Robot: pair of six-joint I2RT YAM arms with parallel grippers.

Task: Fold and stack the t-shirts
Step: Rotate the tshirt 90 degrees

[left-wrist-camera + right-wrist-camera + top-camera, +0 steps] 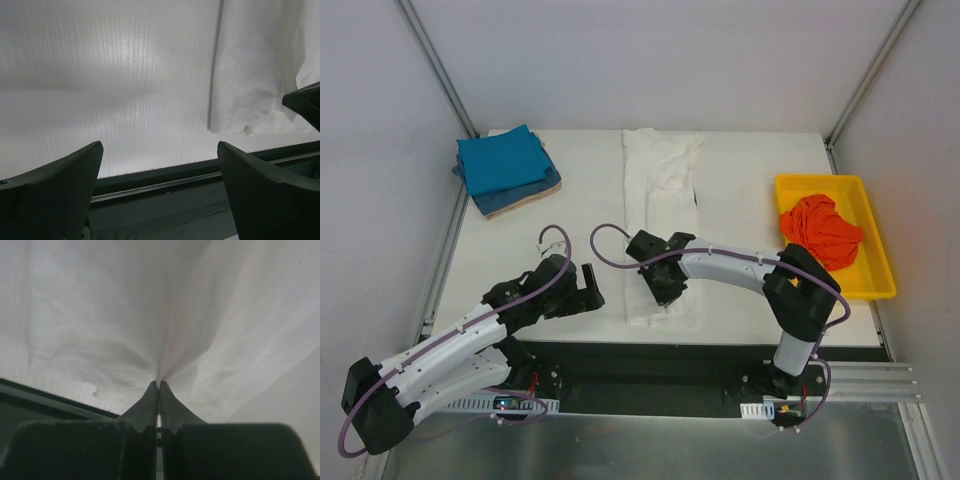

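Nearest me, my right gripper [159,386] was pinched shut on the near end of the white shirt [125,315]. The cloth bunched into folds that ran straight to where my fingertips met. From above, that gripper [663,290] sat over the shirt's near hem, close to the near edge of the table [570,215].

My left gripper [160,147] hung wide open and held nothing. Only the table's near edge and the dark frame along it lay between its fingers, with the shirt's near corner [250,90] off to its right and not touching it. From above it [586,290] was just left of the shirt.

The white shirt [660,190] lay as a long narrow strip running from the near edge towards the far one. Its sides seemed already turned in, though the far part was rumpled. I judged it mid-fold: the lengthwise folds were made and the crosswise folds were not yet done. That would explain my grip on the near end.

Farther off, at the far left corner, the blue shirts [503,162] sat folded on top of a tan shirt [538,196], of which only an edge showed. That pile looked finished. I could not count how many blue ones were in it.

At the far right, the red shirt [820,230] lay crumpled in the yellow tray [882,285], not yet folded.

So I reckoned the job was past halfway. The white shirt needed finishing and moving to the pile, and then the red one needed everything.
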